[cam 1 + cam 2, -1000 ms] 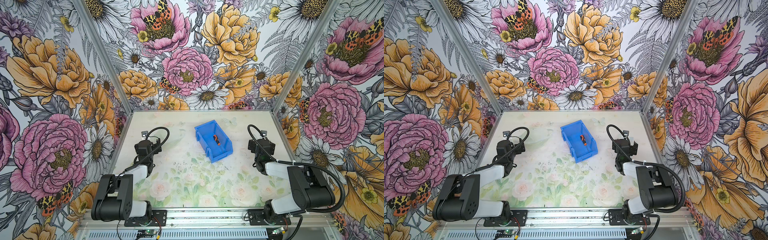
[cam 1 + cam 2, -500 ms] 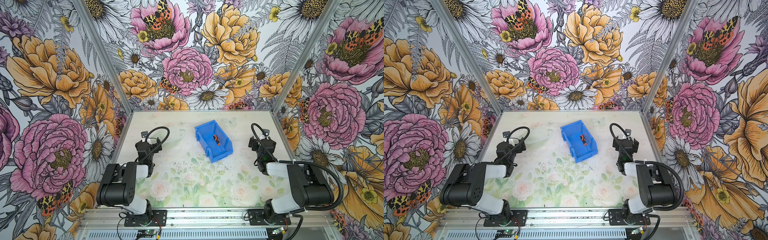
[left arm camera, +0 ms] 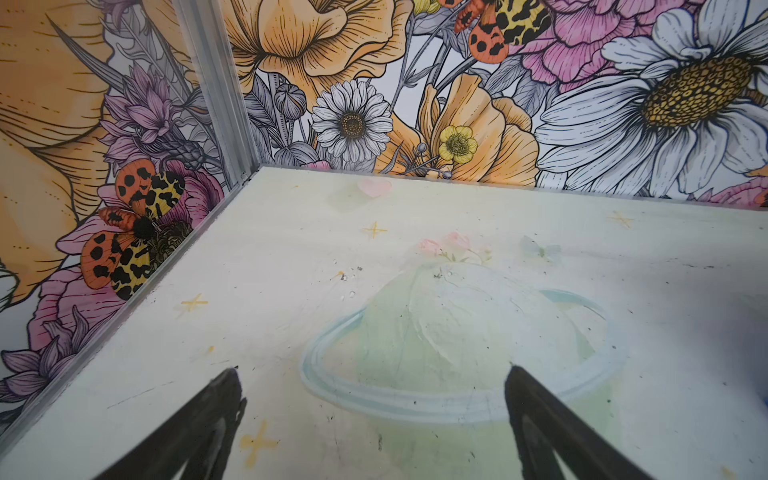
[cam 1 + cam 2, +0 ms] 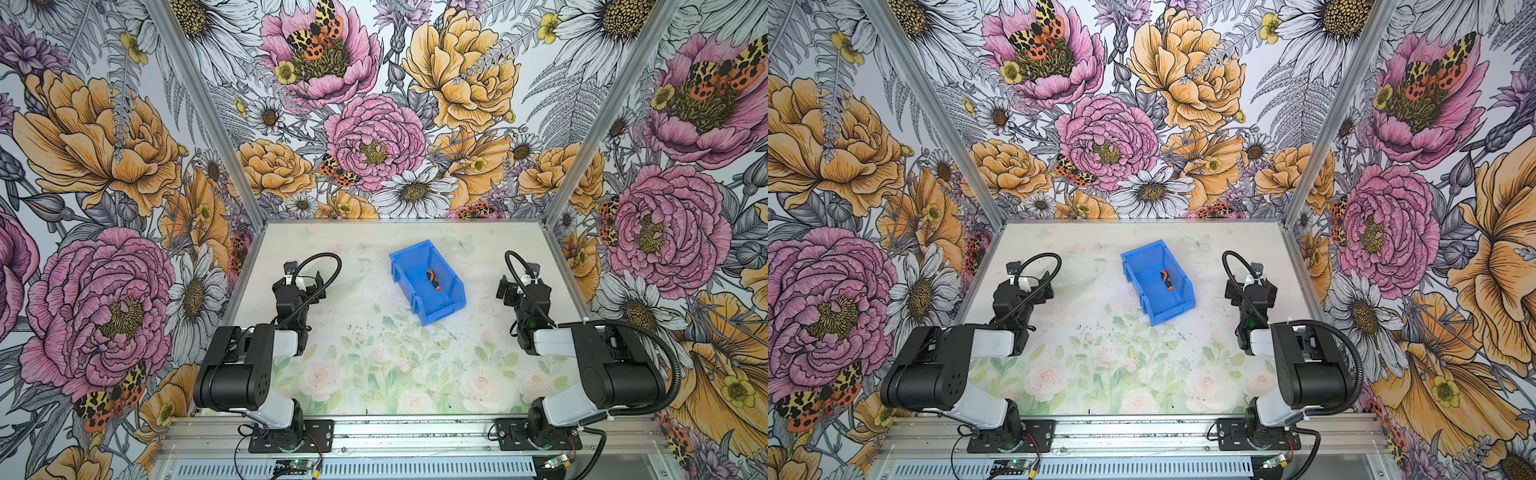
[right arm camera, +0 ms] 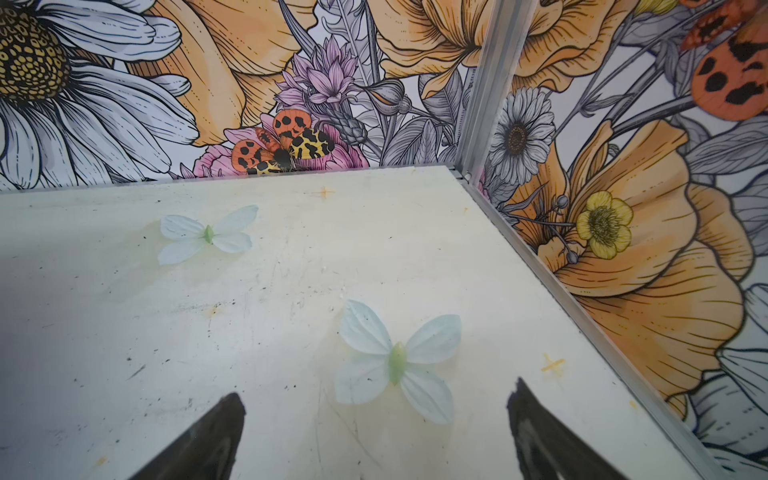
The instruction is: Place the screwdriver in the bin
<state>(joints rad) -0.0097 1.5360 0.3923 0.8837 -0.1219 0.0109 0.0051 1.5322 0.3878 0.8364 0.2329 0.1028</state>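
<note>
Folding back near the front edge of the table [image 4: 365,374], my two arms sit one at each side. My left gripper [image 3: 372,374] hovers over bare tabletop, jaws wide apart with nothing between them. My right gripper [image 5: 376,392] does likewise, jaws spread and empty. Farther out, between the two grippers and somewhat nearer my right one, the blue bin [image 4: 440,316] stands at a slant. Inside it, flat on the floor, lies the screwdriver [image 4: 434,283]. Its long axis runs along the bin's length, orange-and-black handle toward the far wall, thin shaft pointing back toward the low front lip. Neither gripper touches bin or tool. I judge the task done, so any next move need only keep clear of the bin
</note>
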